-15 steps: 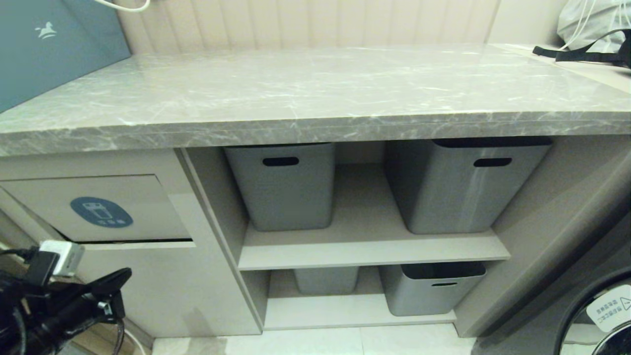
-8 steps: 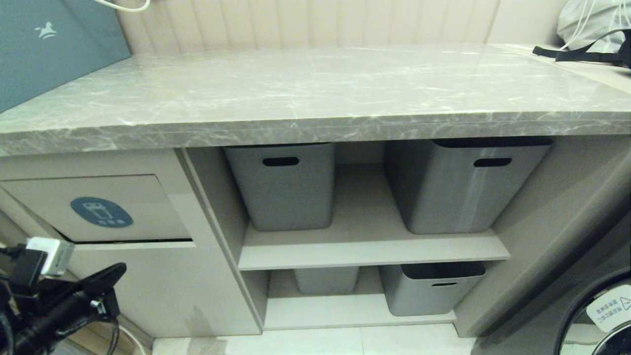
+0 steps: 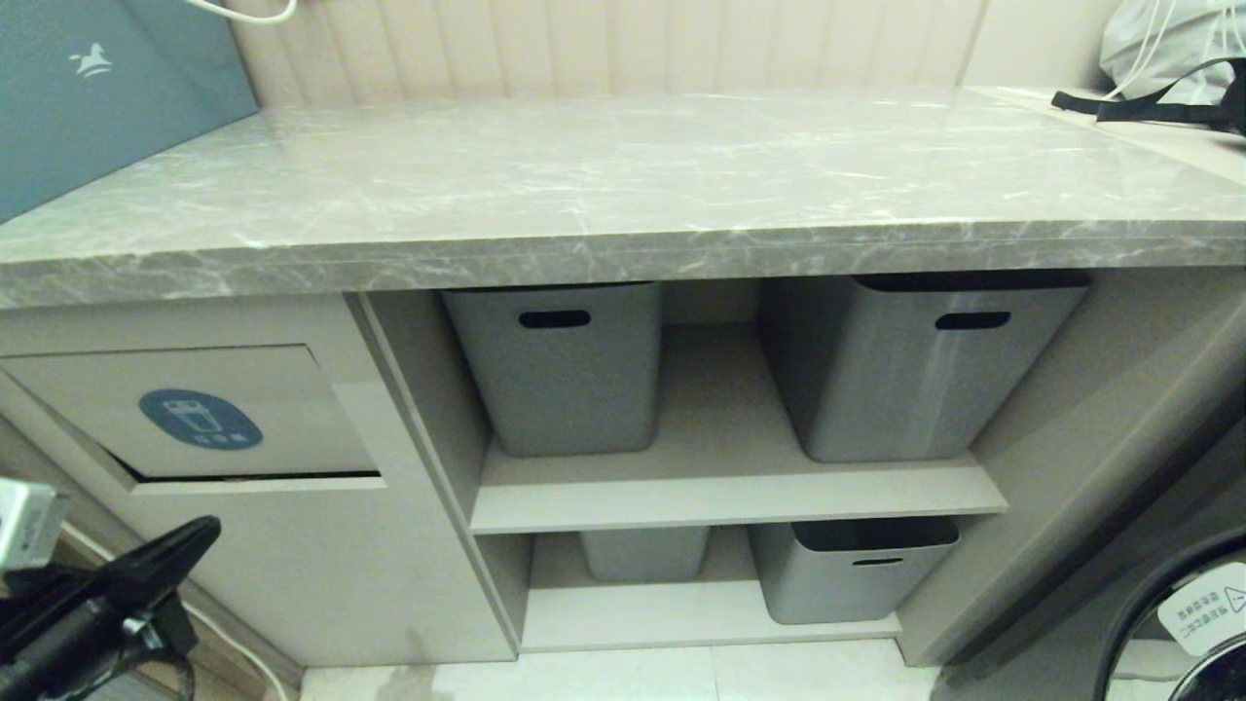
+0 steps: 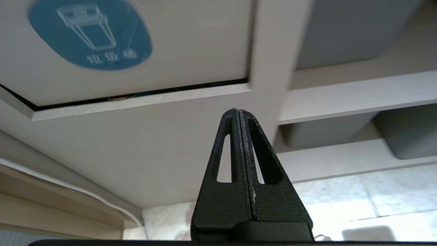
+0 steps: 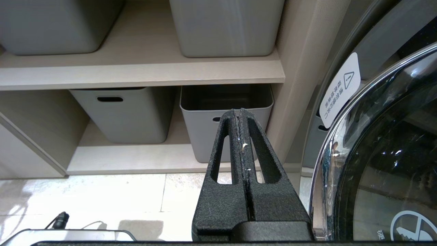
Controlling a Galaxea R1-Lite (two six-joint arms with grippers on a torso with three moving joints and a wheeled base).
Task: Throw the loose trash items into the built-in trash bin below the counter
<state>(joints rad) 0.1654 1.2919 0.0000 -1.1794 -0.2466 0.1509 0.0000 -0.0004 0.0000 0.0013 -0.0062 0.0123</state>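
The grey marble counter [image 3: 623, 185] carries no cardboard scraps; none show in any view. Under its left end is the beige trash bin flap [image 3: 195, 409] with a blue oval sticker [image 3: 200, 420] [image 4: 89, 33], its lower edge standing slightly ajar. A sliver of teal shows in the dark gap [image 4: 143, 94] below the flap. My left gripper [image 3: 200, 534] [image 4: 238, 111] hangs low at the bottom left, below the flap, shut and empty. The right gripper [image 5: 238, 111] is shut and empty, low near the floor facing the lower shelf; the head view does not show it.
Grey tubs with slot handles [image 3: 560, 365] [image 3: 920, 365] stand on the upper shelf, two more [image 3: 852, 574] [image 5: 119, 112] below. A washer door [image 5: 385, 153] is at the right. A teal box [image 3: 88, 88] leans at the counter's back left, a bag [image 3: 1168, 58] at the back right.
My left arm has drawn back up and to the left, away from the flap. The flap and everything else have stayed as they were.
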